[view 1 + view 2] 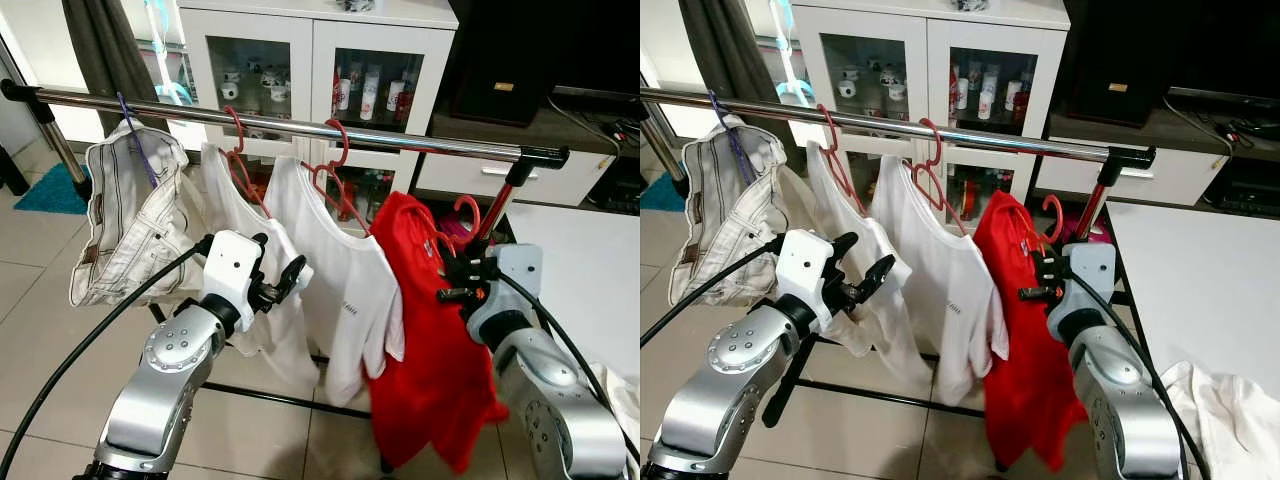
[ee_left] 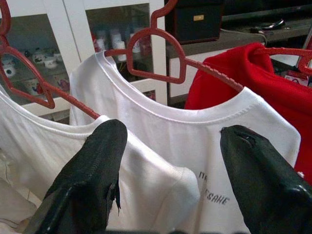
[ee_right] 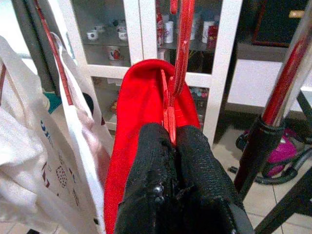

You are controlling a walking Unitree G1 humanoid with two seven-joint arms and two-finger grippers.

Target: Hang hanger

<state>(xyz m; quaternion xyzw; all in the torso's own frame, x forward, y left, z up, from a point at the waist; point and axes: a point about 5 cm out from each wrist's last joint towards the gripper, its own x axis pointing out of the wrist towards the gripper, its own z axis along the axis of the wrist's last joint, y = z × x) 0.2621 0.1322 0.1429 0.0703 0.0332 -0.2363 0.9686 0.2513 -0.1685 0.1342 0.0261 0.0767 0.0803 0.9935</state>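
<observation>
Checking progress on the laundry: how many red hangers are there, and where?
3. Two hang on the rail under white shirts: one, another. The third, carrying the red shirt, is below the rail in the right pincer. More may be hidden.

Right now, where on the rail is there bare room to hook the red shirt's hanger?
Free: the rail between the second white shirt's hanger and the end bracket. Crowded leftward: two white shirts, then the jeans. The right gripper holds the red hanger.

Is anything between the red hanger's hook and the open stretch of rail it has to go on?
Nothing visible blocks it. The right end effector holds the red hanger, carrying the red shirt, below the rail. The stretch above it, right of the white shirts' hangers, looks free.
</observation>
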